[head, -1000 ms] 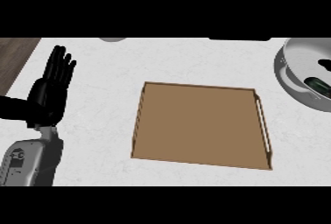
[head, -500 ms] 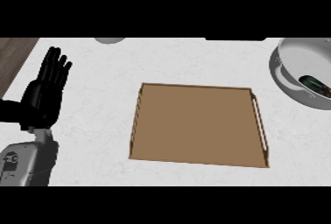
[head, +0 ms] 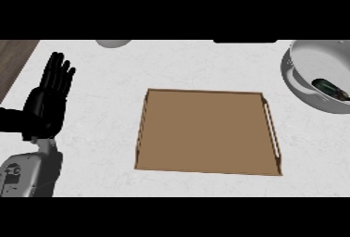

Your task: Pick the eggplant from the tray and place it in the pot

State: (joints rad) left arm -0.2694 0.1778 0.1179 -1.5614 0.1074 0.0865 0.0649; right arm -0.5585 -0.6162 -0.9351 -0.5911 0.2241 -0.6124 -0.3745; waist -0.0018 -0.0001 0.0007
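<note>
Since the dark, elongated eggplant (head: 333, 89) is lying inside the round grey metal pot (head: 295, 81) at the right edge of the white counter (head: 205, 65), you are looking at a task that seems finished. The flat brown wooden tray (head: 205, 132) is sitting without it. The left robot hand (head: 48, 99) is resting released, fingers straight; the right is not showing.
</note>
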